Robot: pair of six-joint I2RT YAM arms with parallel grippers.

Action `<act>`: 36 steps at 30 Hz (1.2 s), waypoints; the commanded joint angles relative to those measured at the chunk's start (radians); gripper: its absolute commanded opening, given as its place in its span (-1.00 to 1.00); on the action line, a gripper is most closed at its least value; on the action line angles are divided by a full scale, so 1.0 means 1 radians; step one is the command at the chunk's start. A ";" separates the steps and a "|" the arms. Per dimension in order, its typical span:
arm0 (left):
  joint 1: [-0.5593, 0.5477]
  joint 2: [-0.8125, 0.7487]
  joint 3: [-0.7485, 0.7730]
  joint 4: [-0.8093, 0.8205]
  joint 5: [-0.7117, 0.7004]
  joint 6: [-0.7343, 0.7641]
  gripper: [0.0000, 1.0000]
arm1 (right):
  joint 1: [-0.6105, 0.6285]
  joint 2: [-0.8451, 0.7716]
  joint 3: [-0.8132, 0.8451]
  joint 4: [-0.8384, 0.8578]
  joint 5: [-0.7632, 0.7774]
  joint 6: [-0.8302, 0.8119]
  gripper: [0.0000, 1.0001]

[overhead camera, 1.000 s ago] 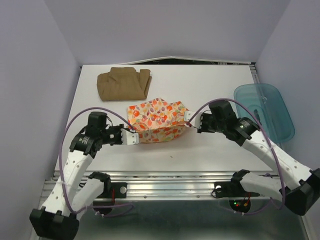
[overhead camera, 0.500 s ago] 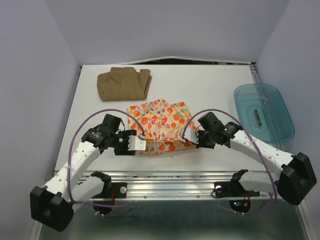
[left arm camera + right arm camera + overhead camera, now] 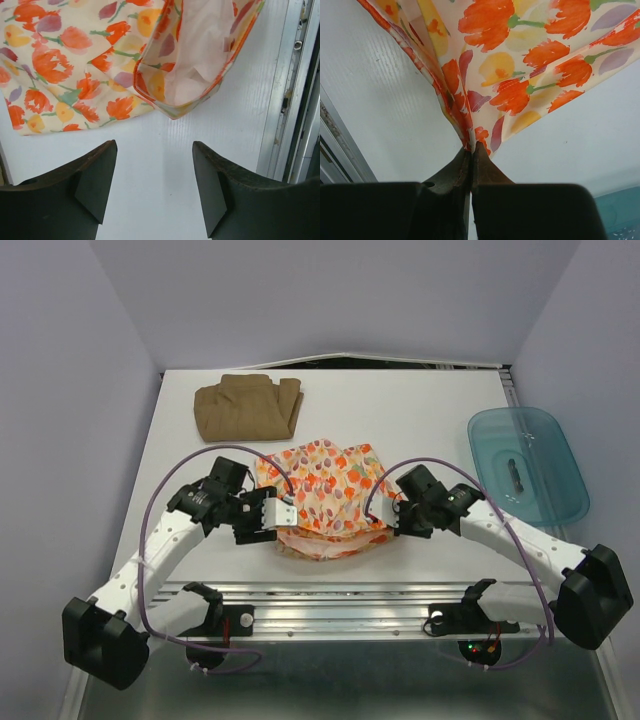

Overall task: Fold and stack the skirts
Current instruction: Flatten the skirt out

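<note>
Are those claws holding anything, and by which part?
The right gripper pinches the leaf-print skirt by its orange-trimmed edge; the left gripper is open, holding nothing.

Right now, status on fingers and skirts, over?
Left fingers open, off the printed skirt. Right fingers shut on its edge. Tan skirt folded, far left. Teal tub apart, right.

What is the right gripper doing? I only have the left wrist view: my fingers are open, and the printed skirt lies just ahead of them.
Observer: The right gripper is shut on a corner of the printed skirt.
Operator: Where is the other skirt?
Observer: The tan skirt lies folded at the far left of the table, apart from the printed one.
Operator: Anything off to the right?
Observer: A teal tub sits at the table's right edge, clear of both skirts.
</note>
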 commanded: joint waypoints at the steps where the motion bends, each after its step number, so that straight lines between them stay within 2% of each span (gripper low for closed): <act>1: -0.003 0.028 0.046 0.015 0.059 -0.036 0.47 | 0.003 0.004 0.021 -0.013 -0.005 0.019 -0.99; 7: -0.080 0.132 0.051 -0.056 0.087 0.012 0.48 | 0.003 0.005 0.023 -0.007 0.000 0.034 -0.99; 14: -0.121 0.191 0.043 -0.001 0.074 -0.008 0.48 | 0.003 0.010 0.035 -0.006 0.010 0.045 -0.99; 17: -0.126 0.195 0.046 0.045 0.076 -0.048 0.24 | 0.003 0.007 0.031 -0.006 0.017 0.048 -0.99; 18: -0.126 0.195 0.047 0.062 0.071 -0.059 -0.08 | 0.003 0.004 0.029 -0.003 0.026 0.051 -0.99; 21: -0.123 0.175 0.044 0.090 0.045 -0.100 -0.64 | 0.003 -0.008 0.017 0.003 0.044 0.057 -0.99; 23: -0.120 0.140 0.029 0.101 0.015 -0.105 -0.82 | 0.003 -0.016 0.005 0.020 0.075 0.062 -0.99; 24: -0.118 0.128 0.023 0.102 0.010 -0.109 -1.00 | 0.003 -0.021 -0.002 0.026 0.082 0.067 -0.99; 28: -0.080 0.071 0.003 0.070 0.021 -0.109 -1.00 | 0.003 -0.016 -0.023 0.042 0.129 0.087 -0.99; 30: -0.052 0.062 0.001 0.059 0.007 -0.097 -1.00 | 0.003 -0.005 -0.014 0.042 0.139 0.103 -0.62; 31: -0.016 0.060 0.001 0.055 0.005 -0.090 -1.00 | 0.003 0.005 0.000 0.033 0.141 0.113 -0.09; 34: 0.027 0.082 0.014 0.039 0.011 -0.068 -1.00 | 0.003 0.016 0.052 0.011 0.136 0.126 0.56; 36: 0.034 0.099 0.024 0.039 0.021 -0.074 -1.00 | 0.003 0.018 0.078 0.003 0.133 0.125 0.70</act>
